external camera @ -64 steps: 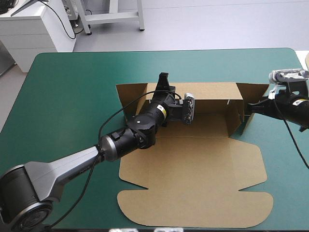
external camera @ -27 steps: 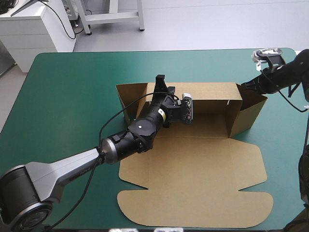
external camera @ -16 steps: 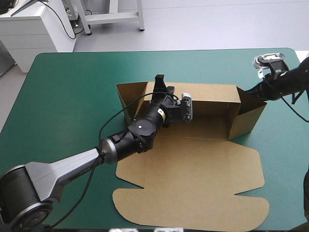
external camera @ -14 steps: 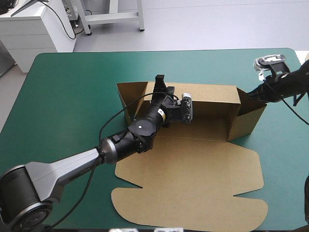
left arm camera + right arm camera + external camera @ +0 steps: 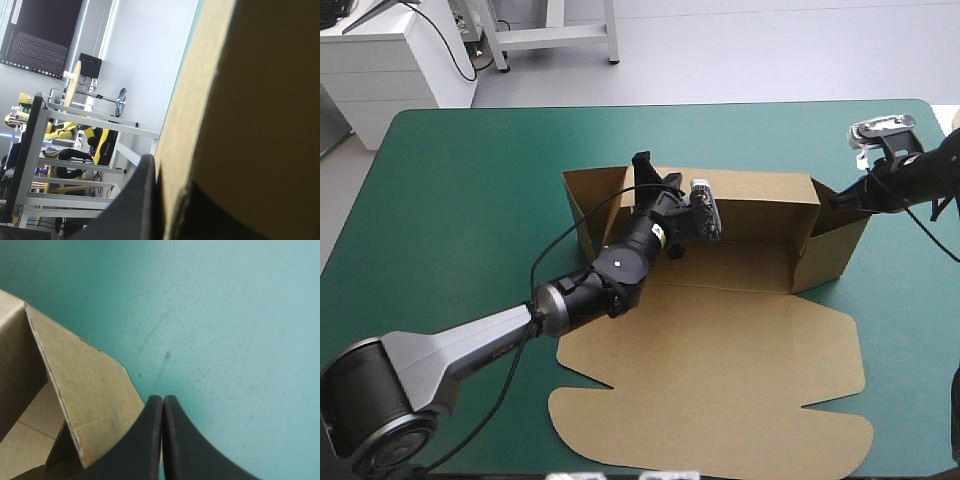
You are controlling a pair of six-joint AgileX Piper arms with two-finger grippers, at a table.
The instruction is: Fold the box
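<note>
Clamping the back wall of the box between the left fingers. Pressed together empty, the right fingers, just beside its raised right wall.

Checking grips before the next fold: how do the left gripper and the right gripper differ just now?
The left gripper has jaws shut on the back wall of the box, board between them; the right gripper has jaws shut on nothing, tips meeting. The left gripper is near the box's left end; the right gripper is beside the right end wall. Both are at raised walls, jaws shut.
</note>
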